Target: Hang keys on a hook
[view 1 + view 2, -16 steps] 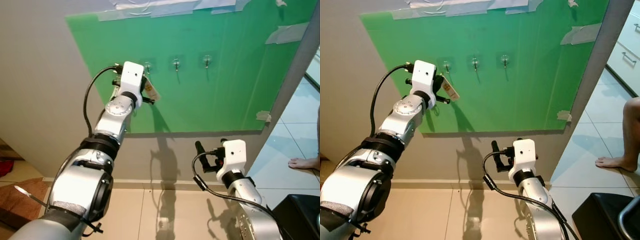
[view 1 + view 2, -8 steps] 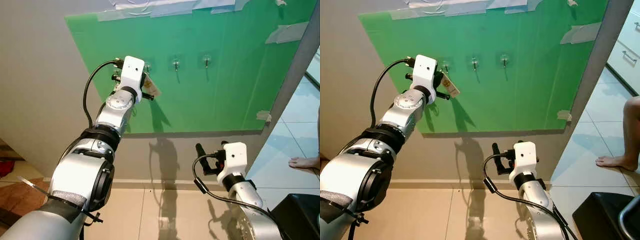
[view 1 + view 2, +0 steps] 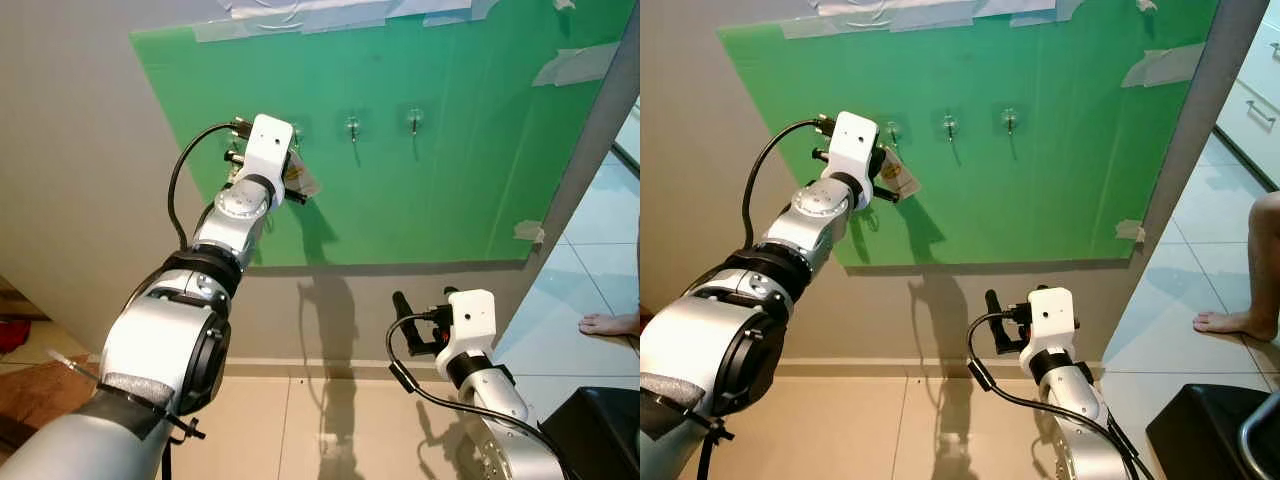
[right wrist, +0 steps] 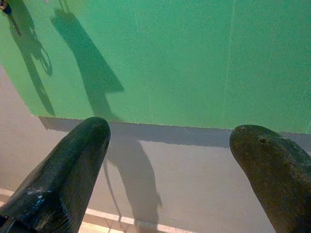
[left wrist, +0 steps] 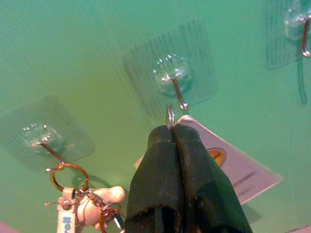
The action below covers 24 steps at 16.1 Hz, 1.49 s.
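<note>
I am pinching the key ring point(image 5: 169, 115) in my left gripper point(image 5: 174, 132), just under the hook point(image 5: 176, 90). If I am rising off-line, the ring could be slipping past the tip and dropping. My right gripper point(image 4: 170, 160) is hanging wide open.

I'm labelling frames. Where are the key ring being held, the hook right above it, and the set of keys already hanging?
key ring point(image 5: 169, 116), left wrist view, its metal loop.
hook point(image 5: 178, 92), left wrist view, its wire shank.
hanging keys point(image 5: 68, 175), left wrist view, their brass ring.

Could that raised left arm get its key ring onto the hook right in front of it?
Probably yes. The left gripper holds the key ring just under the hook, with nothing between them.
</note>
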Tool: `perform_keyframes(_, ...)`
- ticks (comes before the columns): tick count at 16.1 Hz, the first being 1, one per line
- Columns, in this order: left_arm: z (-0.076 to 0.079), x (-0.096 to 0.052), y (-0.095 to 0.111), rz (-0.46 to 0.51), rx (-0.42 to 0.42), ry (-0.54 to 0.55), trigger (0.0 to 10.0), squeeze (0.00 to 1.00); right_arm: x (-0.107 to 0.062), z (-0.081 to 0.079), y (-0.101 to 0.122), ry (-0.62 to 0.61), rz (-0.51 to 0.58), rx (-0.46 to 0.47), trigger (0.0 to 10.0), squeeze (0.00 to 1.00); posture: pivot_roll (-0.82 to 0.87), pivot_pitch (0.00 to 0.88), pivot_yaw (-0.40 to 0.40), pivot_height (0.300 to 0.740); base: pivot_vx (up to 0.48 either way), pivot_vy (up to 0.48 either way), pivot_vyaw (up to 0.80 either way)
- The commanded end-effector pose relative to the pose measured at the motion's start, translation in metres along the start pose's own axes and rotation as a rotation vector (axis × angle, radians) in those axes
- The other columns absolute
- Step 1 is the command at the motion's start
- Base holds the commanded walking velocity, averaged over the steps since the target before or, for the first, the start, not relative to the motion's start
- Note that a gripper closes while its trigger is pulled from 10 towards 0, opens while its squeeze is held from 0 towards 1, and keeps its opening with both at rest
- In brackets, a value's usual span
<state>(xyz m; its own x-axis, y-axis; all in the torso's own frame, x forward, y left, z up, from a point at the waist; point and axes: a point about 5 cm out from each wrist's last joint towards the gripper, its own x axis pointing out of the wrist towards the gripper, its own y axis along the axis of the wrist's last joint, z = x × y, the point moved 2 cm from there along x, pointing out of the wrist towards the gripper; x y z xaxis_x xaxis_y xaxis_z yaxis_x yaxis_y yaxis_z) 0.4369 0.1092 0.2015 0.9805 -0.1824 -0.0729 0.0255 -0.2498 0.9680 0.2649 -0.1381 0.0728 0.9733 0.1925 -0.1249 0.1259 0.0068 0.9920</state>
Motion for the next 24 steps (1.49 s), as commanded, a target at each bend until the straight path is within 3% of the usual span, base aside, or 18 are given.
perform_keyframes(1,-0.011,0.002,0.012,0.006,0.004,0.04,0.0,0.0,-0.001,-0.004,0.001,0.011,-0.004,-0.002,10.0,0.0,-0.18,0.0,0.146,0.74,0.0,0.0,0.0)
perform_keyframes(5,-0.014,0.003,0.023,0.012,0.044,0.035,0.0,0.0,-0.001,-0.005,0.0,0.013,-0.008,0.001,10.0,0.0,-0.19,0.0,0.147,0.74,0.0,0.0,0.0)
perform_keyframes(13,0.002,0.005,0.016,-0.086,0.245,-0.072,0.0,0.0,-0.002,-0.005,-0.005,0.009,-0.019,0.01,10.0,0.0,-0.19,0.0,0.157,0.74,0.0,0.0,0.0)
perform_keyframes(20,0.005,0.001,-0.009,-0.164,0.475,-0.102,0.0,0.0,-0.003,-0.008,-0.008,0.004,-0.023,0.021,10.0,0.0,-0.19,0.0,0.165,0.74,0.0,0.0,0.0)
perform_keyframes(22,0.006,0.0,-0.014,-0.171,0.472,-0.104,0.0,0.0,-0.003,-0.008,-0.008,0.003,-0.023,0.022,10.0,0.0,-0.19,0.0,0.166,0.74,0.0,0.0,0.0)
perform_keyframes(23,0.005,0.001,-0.009,-0.143,0.381,-0.084,0.0,0.0,-0.003,-0.008,-0.008,0.002,-0.023,0.022,10.0,0.0,-0.19,0.0,0.166,0.74,0.0,0.0,0.0)
perform_keyframes(24,0.004,0.002,0.002,-0.075,0.162,-0.066,0.0,0.0,-0.004,-0.008,-0.008,-0.006,-0.018,0.023,10.0,0.0,-0.19,0.0,0.17,0.74,0.0,0.0,0.0)
